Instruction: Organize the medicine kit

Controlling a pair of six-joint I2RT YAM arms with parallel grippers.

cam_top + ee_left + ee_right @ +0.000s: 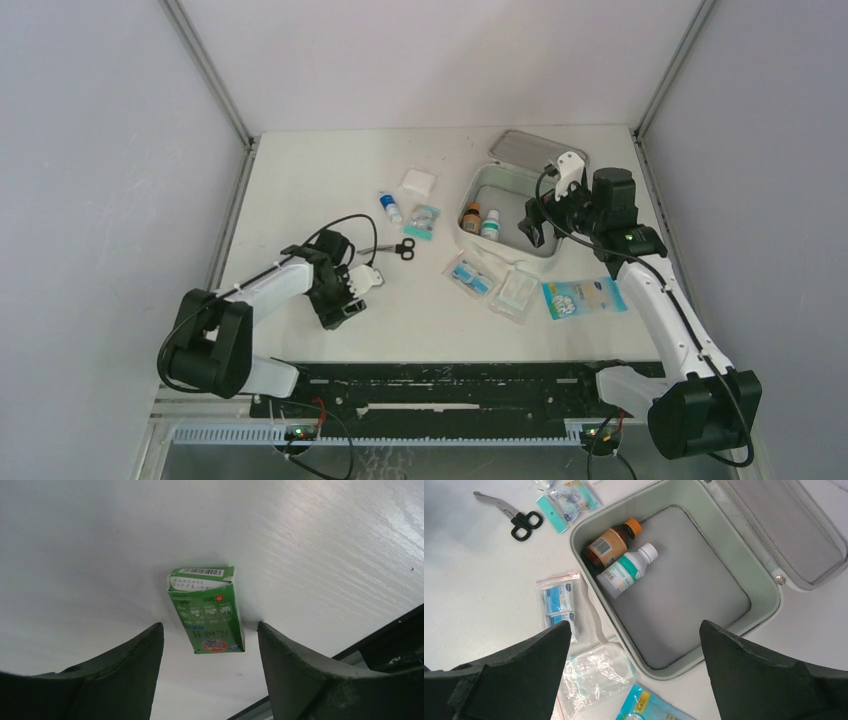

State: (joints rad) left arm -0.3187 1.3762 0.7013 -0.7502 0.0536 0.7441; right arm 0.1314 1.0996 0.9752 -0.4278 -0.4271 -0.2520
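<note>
Pale grey walls closed in a white bench (pixel 300 180). At the left jaws the gap stood wide with nothing pinched. In the left wrist view a small green carton (pixel 207 610) lay flat on the bench between the two dark fingers (pixel 125 670), apart from both. The left arm (pixel 270 285) reached over the bench's near left part.

The right jaws were likewise spread and held nothing, hanging above the near side of the medicine kit (pixel 764 587). The kit sat at the far right of the bench (pixel 478 180), open, with its lid (pixel 530 150) laid back toward the far wall. Inside, against the left wall, a brown bottle (pixel 611 542) with an orange cap and a white bottle (pixel 626 569) sat side by side, touching.

Just beside the kit's near-left wall lay a clear packet with blue contents (pixel 558 602), another clear packet (pixel 596 675) and a blue printed packet (pixel 583 298). Further left were black-handled scissors (pixel 400 248), a teal packet (pixel 423 221), a small blue-capped bottle (pixel 390 206) and a white pad (pixel 419 181) — all loose on the bench, between the two arms
</note>
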